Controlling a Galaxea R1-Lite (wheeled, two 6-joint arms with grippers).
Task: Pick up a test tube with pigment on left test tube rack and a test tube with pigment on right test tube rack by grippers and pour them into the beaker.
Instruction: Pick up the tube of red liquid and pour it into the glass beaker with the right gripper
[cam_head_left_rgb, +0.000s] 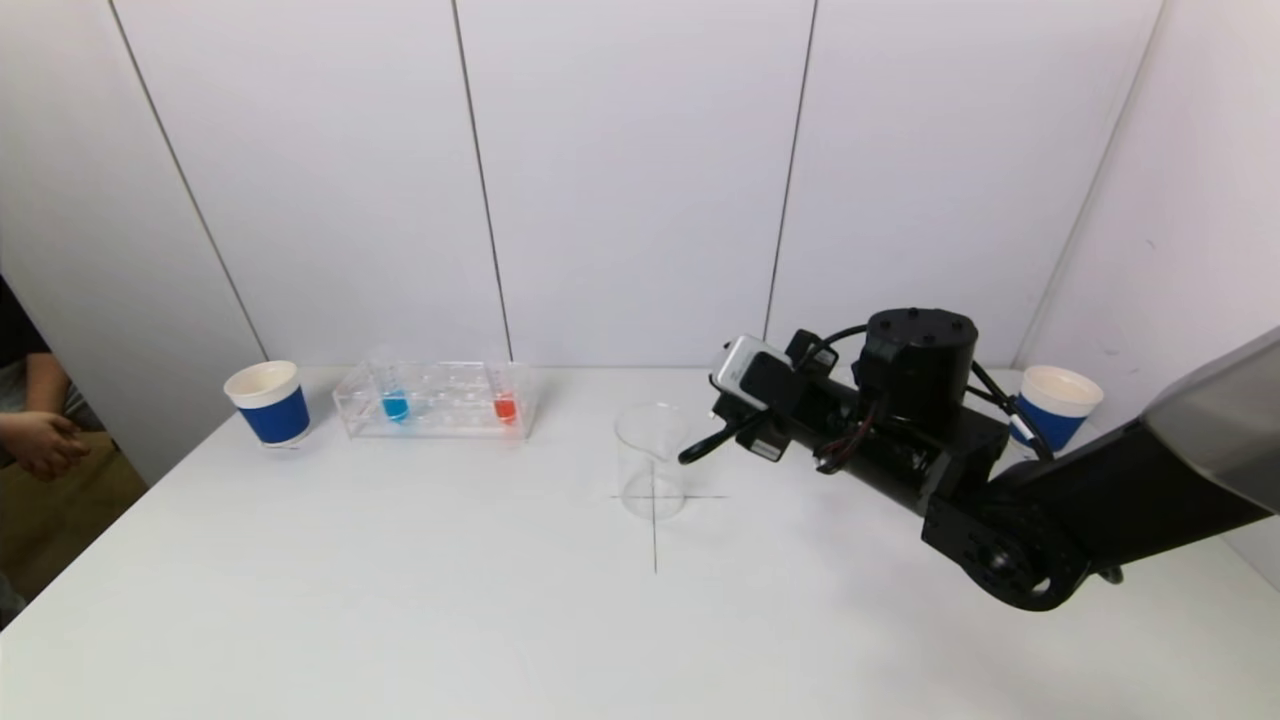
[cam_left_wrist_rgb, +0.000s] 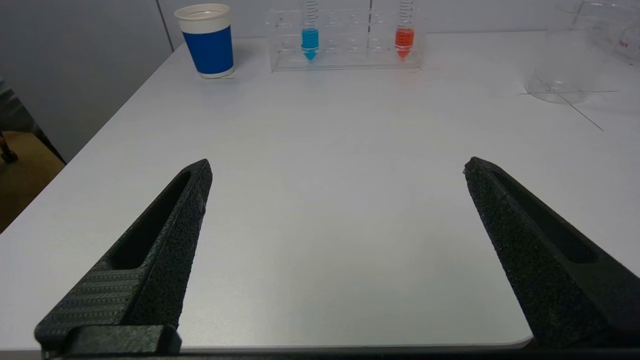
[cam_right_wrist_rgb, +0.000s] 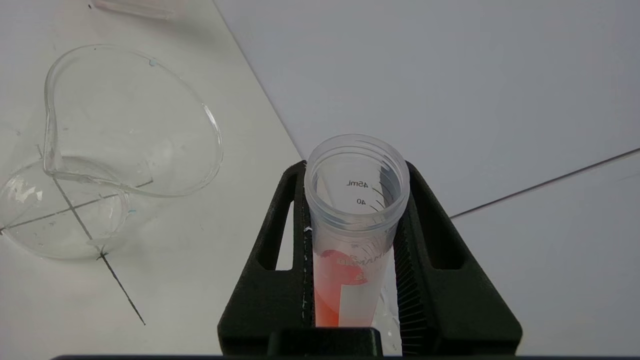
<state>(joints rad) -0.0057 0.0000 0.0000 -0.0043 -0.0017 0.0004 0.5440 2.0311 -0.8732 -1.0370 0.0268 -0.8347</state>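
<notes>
My right gripper (cam_right_wrist_rgb: 355, 167) is shut on a clear graduated test tube (cam_right_wrist_rgb: 356, 210) that holds red pigment (cam_right_wrist_rgb: 330, 285) in its lower part. In the head view this gripper (cam_head_left_rgb: 712, 437) hangs just right of the empty glass beaker (cam_head_left_rgb: 652, 460), near its rim. The beaker (cam_right_wrist_rgb: 115, 150) stands on a drawn cross. The left test tube rack (cam_head_left_rgb: 440, 400) holds a blue-pigment tube (cam_head_left_rgb: 395, 405) and a red-pigment tube (cam_head_left_rgb: 505, 407). My left gripper (cam_left_wrist_rgb: 337, 162) is open and empty over bare table, well short of that rack (cam_left_wrist_rgb: 345, 50). The right test tube rack is hidden.
A blue and white paper cup (cam_head_left_rgb: 270, 402) stands left of the rack. Another cup (cam_head_left_rgb: 1055, 405) sits at the back right behind my right arm. A person's hands (cam_head_left_rgb: 40, 440) rest beyond the table's left edge.
</notes>
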